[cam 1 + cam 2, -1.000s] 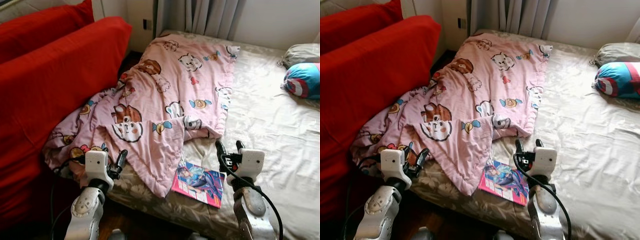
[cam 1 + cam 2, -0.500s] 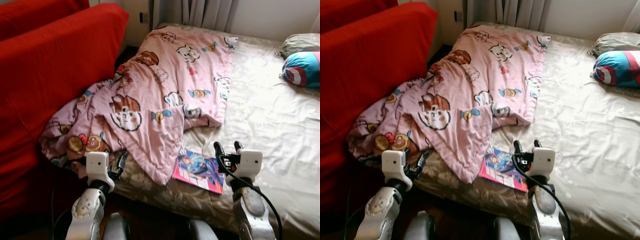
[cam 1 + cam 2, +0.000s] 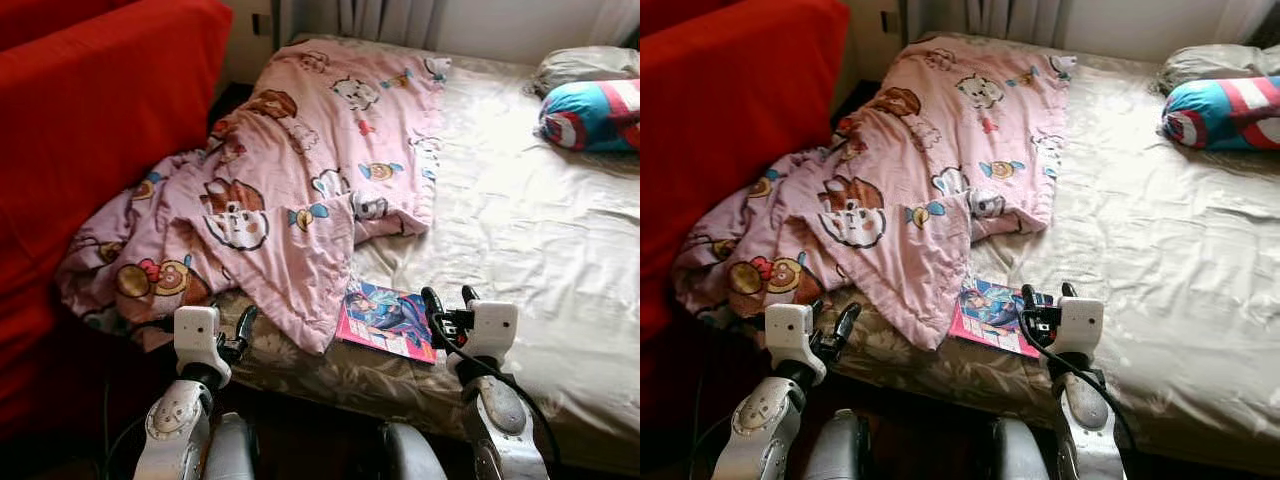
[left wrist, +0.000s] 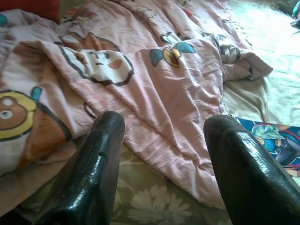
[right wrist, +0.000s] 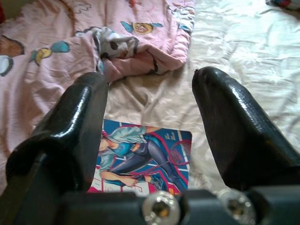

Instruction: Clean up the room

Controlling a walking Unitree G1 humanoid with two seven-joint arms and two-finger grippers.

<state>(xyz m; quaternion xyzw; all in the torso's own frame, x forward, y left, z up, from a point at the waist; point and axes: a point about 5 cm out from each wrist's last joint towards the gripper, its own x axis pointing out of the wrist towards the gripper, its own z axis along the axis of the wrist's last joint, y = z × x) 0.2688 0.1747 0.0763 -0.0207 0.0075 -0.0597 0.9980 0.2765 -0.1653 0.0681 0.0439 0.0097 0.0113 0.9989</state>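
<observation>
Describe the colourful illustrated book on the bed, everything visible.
The thin colourful illustrated book has a glossy-looking cover with a cartoon figure in blues, pinks and reds. It lies closed and flat on the beige floral bedsheet near the bed's front edge. A corner of the pink cartoon-print blanket overlaps one side. The right gripper hovers open beside it, not touching.

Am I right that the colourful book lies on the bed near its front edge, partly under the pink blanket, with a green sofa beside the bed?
Not quite. The sofa is red, as the left eye view shows. The book does lie on the bed, with only its left edge at the pink blanket.
</observation>
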